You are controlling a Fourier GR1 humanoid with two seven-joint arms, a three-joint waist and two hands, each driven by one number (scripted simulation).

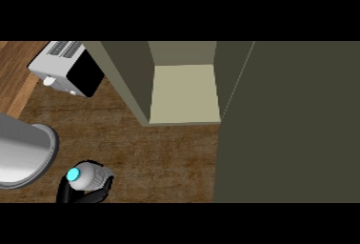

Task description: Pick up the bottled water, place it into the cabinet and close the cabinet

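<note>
Bottled water [85,175] at the lower left of the head view, seen from above with its blue cap toward the view's left, low over the wooden desk [162,152]. Clamped by black fingers [105,183] curled round its pale body; one hand [79,194] only, coming in from the lower edge. Which hand, left or right, not to be told from this view; no other hand in sight.

Probably light and stiff enough to carry one-handed, though likely smooth and rounded, so apt to slip or twist if held near the cap. Better held round the middle of the body, as it seems to be now, with the cap kept free.

Cabinet [184,90] up and to the right, its door [288,124] swung open as a tall dark panel filling the right side, pale shelf visible inside. Open desk between bottle and cabinet mouth, nothing lying across that path. Edges to mind: the cabinet's near left wall, the front lip of the shelf, and the door's edge just right of the opening. Grey round pot [25,152] close on the bottle's left and white toaster [67,69] at upper left, both off the route, but little slack leftward.
</note>
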